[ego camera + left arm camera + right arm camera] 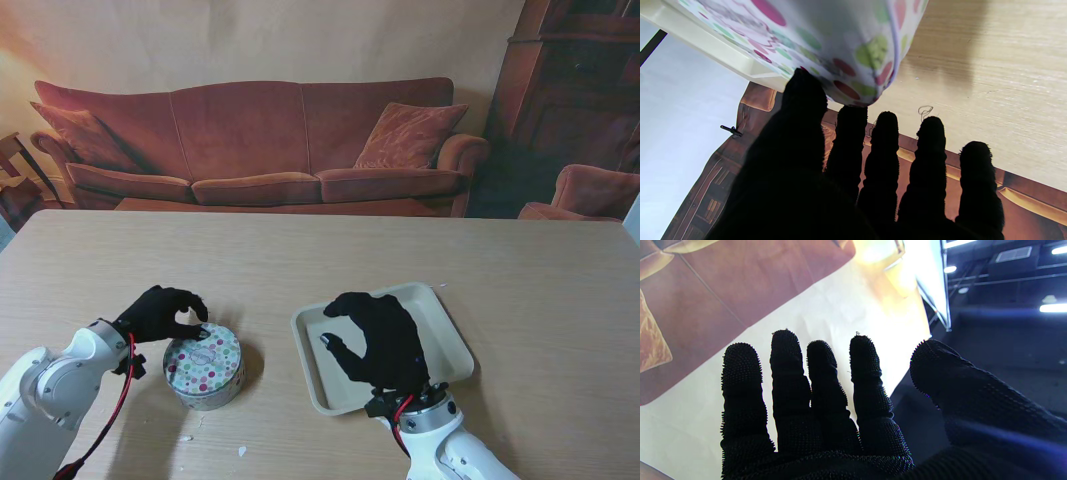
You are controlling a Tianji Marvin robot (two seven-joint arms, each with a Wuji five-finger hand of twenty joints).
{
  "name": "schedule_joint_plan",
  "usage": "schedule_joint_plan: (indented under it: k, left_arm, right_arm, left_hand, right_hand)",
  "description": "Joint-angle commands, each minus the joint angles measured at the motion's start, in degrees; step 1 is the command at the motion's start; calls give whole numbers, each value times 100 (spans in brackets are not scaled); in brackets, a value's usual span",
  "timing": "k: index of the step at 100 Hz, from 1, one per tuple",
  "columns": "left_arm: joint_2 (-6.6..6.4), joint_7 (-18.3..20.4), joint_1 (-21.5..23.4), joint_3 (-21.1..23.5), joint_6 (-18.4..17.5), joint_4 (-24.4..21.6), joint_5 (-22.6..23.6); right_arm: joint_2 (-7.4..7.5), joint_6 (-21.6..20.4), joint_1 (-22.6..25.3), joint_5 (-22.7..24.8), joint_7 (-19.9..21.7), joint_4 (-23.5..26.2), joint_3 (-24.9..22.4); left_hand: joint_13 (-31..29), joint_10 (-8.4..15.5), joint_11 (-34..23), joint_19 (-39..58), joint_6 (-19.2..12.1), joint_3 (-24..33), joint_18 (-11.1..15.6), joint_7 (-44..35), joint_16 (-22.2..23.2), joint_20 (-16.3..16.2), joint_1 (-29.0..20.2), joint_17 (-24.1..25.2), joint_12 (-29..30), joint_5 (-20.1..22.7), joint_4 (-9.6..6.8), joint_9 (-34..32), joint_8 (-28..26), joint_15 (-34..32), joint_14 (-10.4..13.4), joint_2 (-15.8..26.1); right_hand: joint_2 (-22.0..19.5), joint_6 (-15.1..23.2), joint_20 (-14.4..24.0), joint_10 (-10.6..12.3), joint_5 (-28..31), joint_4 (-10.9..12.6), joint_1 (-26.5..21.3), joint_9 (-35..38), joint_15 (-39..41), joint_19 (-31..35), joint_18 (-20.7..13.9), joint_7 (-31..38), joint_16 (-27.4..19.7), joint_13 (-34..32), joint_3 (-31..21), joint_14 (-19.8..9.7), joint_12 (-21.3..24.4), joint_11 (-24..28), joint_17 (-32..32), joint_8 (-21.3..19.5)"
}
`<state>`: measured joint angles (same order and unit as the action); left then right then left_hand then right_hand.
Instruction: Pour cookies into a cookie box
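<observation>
Surface (330, 250) first: a wide wooden top with two task things side by side near me — a pale tray (455, 345) to the right and a round dotted tin (205, 372) to the left, apart from each other with bare wood between. No cookies can be made out on the tray; the right robot hand hides much of it.

Left robot hand (162, 313) sits at the tin's far-left rim, fingers curled over the lid edge. Its wrist view shows thumb and forefinger tips (850, 116) touching the tin's edge — contact, though whether it is a firm grip I cannot tell.

Right robot hand (378, 338) hovers over the tray's middle, fingers spread and empty, as its wrist view confirms.

The relation that matters: the tin lies directly under the left hand, the tray directly under the right, and the tin stands left of the tray. My guess is the lid comes off first, since the tin looks closed.
</observation>
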<state>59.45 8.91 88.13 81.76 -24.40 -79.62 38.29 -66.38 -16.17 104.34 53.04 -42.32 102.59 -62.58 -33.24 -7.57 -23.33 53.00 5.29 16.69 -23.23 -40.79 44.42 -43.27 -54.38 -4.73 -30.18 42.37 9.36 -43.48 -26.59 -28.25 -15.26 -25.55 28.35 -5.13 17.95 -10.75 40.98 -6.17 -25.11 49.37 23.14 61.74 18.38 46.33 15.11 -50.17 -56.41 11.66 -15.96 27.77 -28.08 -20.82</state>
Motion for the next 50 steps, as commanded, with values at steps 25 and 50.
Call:
schedule_joint_plan:
  k: [25, 50]
  left_arm:
    - [8, 39, 162, 217, -172, -91, 170]
    - [3, -57, 219, 341, -282, -114, 351]
  right_arm:
    - [-23, -65, 30, -13, 113, 13, 11]
    - [-19, -118, 9, 16, 89, -5, 14]
  left_hand:
    - [284, -75, 127, -235, -36, 366, -125, 261, -321, -4, -392, 189, 296, -248, -396, 449, -15, 329, 135, -140]
    - [369, -107, 199, -282, 17, 836, -148, 627, -382, -2, -34, 204, 388, -303, -303, 586, -137, 443, 155, -191]
  right_hand:
    - [-143, 56, 103, 72, 39, 190, -172, -61, -54, -5, 44, -383, 22, -36, 136, -74, 46, -90, -13, -32]
    - [-137, 57, 105, 81, 35, 189, -174, -48, -51, -7, 46, -377, 26, -48, 127, -80, 43, -83, -18, -34]
